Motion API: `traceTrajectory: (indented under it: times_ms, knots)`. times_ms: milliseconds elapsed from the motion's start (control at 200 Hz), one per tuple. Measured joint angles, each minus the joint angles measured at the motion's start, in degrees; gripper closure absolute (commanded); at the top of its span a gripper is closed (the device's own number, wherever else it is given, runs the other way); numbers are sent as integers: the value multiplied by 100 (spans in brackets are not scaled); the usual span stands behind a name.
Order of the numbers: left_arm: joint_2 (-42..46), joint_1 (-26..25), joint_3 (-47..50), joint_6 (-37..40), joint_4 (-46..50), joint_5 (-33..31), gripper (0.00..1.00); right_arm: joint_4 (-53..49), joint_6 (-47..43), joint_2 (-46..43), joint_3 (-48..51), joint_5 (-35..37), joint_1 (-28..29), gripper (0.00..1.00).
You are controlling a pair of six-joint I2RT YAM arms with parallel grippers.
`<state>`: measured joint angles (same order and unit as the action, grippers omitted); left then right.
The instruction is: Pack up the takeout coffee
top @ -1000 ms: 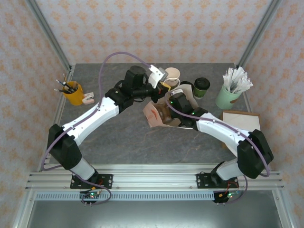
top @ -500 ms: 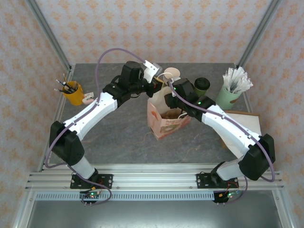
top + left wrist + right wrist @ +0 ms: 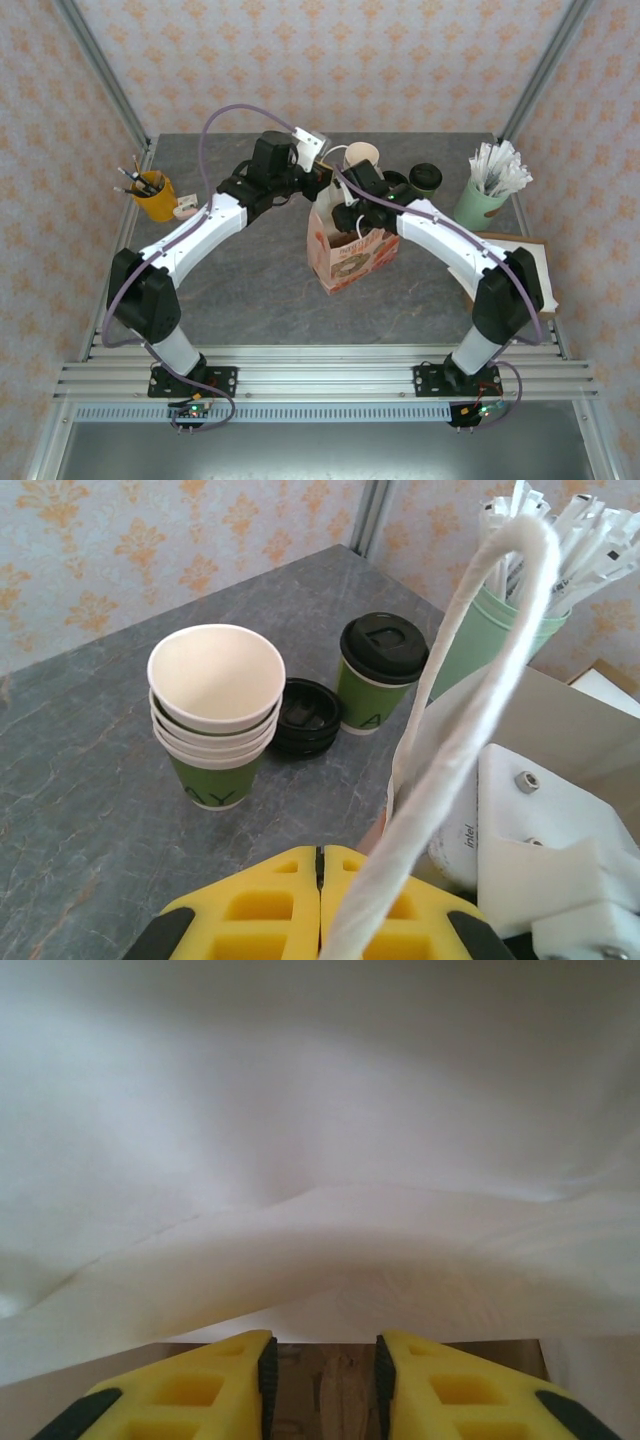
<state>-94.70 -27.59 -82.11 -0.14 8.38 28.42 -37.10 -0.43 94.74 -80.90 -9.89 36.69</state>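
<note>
One paper bag (image 3: pixel 350 258) is standing upright at the middle of the table (image 3: pixel 250 290). The left gripper (image 3: pixel 320 865) is pinching the bag's white handle (image 3: pixel 470 700), its jaws pressed together. The right gripper (image 3: pixel 323 1360) is reaching inside the bag with its jaws slightly spread, gripping nothing. One coffee cup (image 3: pixel 378 672), dark green and wearing its black lid, is standing on the table behind the bag, outside it. Beside it, a small pile of black lids (image 3: pixel 305 716) is lying next to one stack of about four lidless cups (image 3: pixel 215 720). One mint cup (image 3: pixel 490 630) is holding many white sticks, and one yellow cup (image 3: pixel 153 196) is holding pens.
</note>
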Motion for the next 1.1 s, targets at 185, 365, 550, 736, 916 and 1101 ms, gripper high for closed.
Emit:
traceTrajectory:
  times_ms: [185, 365, 550, 736, 916, 1101]
  knots:
    - [-2, -24, 15, -199, -157, -103, 100, -509, 63, 341, -243, -107, -15, 73]
    - [0, -44, 13, -306, -289, -190, 100, -706, -31, 210, -236, -407, -37, 70]
    - [2, -52, -57, -302, -345, -195, 100, -990, -122, 177, -444, -688, -44, 66]
    - [0, -44, -79, -382, -461, -179, 100, -1123, -66, 562, -612, -680, -46, 72]
    - [-31, 35, -79, -522, -487, -286, 100, -1119, -26, 876, -503, -660, -66, 75]
    - [-31, 72, -79, -610, -492, -304, 100, -1215, 118, 1147, -538, -555, -74, 79]
